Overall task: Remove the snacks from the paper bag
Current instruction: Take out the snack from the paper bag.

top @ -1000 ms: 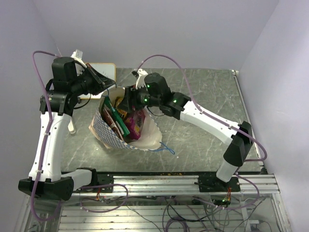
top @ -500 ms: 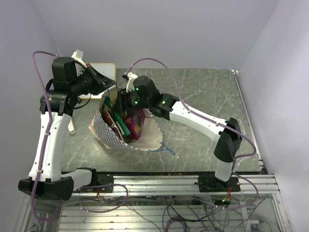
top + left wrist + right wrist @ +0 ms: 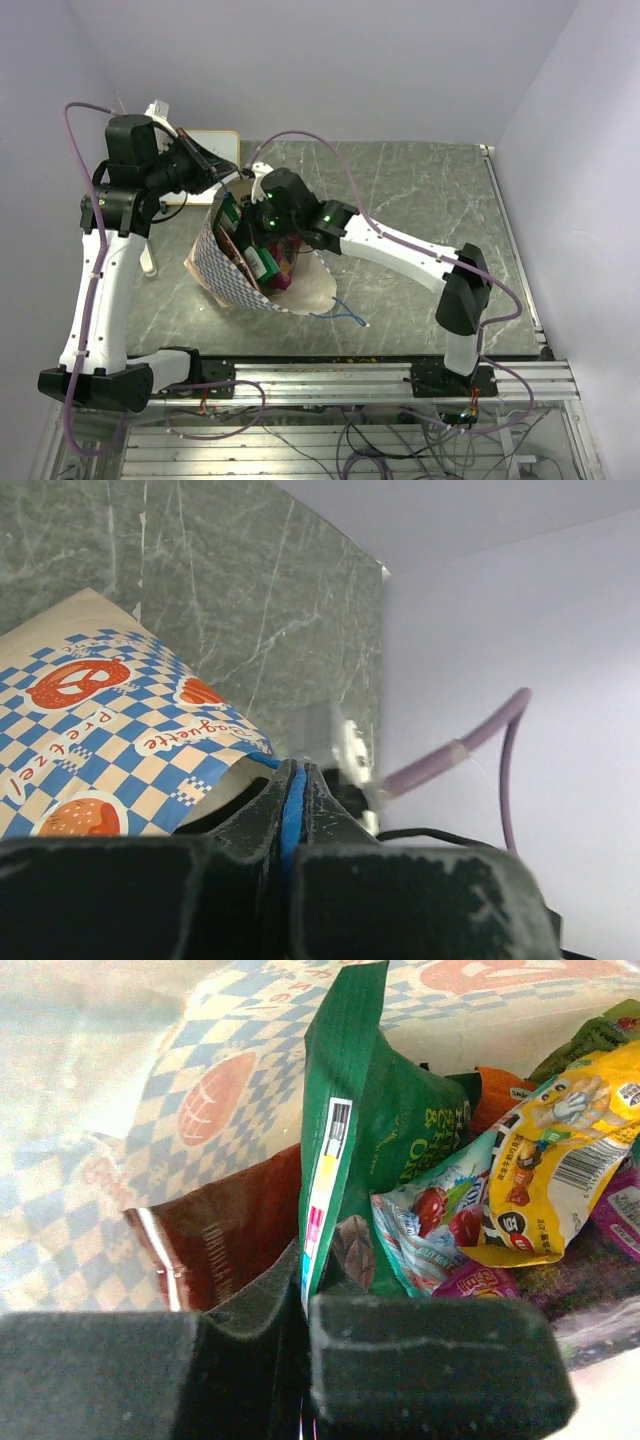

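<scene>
The paper bag (image 3: 225, 285), cream with a blue-and-white checkered band, lies tilted at the table's left with its mouth facing right. My left gripper (image 3: 226, 178) is shut on the bag's blue cord handle (image 3: 291, 810) at the upper rim, holding the mouth up. My right gripper (image 3: 262, 228) reaches into the mouth and is shut on the sealed edge of the green chip bag (image 3: 390, 1130). Around that bag lie other snacks: a brown bag (image 3: 225, 1235), a yellow candy packet (image 3: 560, 1180), a purple packet (image 3: 620, 1215) and a light teal packet (image 3: 430, 1220).
A small whiteboard (image 3: 210, 150) stands at the back left behind the left gripper. The bag's other blue cord handle (image 3: 345, 312) trails on the grey marble table (image 3: 420, 190). An aluminium rail (image 3: 350, 375) runs along the near edge. Walls close in behind and at both sides.
My right gripper has moved left, deeper into the bag's mouth, and has gone from open to shut on the green chip bag's edge. The left gripper has kept its hold on the handle.
</scene>
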Robot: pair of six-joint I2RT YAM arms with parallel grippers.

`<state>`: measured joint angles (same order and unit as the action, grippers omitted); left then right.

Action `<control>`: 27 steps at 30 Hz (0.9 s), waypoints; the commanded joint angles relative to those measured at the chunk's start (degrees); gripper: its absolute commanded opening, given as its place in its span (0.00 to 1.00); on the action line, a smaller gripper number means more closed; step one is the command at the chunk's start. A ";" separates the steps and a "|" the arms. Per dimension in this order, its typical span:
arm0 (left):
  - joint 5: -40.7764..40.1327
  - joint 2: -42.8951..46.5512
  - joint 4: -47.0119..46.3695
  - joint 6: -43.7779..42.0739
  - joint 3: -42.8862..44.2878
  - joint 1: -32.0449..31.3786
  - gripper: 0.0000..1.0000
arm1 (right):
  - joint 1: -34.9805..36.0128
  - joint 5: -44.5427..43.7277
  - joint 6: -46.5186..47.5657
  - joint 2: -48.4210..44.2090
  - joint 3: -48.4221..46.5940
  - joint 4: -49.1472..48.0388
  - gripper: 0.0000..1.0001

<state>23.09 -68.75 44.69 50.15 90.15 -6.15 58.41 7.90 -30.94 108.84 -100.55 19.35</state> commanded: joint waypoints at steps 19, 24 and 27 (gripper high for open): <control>-1.12 0.56 -2.19 -0.60 3.28 4.08 0.07 | -1.48 -11.09 2.63 -19.29 -8.28 5.12 0.00; 0.00 0.54 -2.61 -0.84 2.33 4.40 0.07 | -1.97 -15.07 3.60 -23.77 -9.76 10.69 0.00; 0.76 0.84 -3.01 -0.76 1.06 4.40 0.07 | -2.22 -19.03 4.18 -24.69 -13.37 14.00 0.00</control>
<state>20.97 -69.67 46.72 49.67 91.64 -2.44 56.69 -4.45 -28.36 86.67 -108.62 31.05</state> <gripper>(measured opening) 0.072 0.007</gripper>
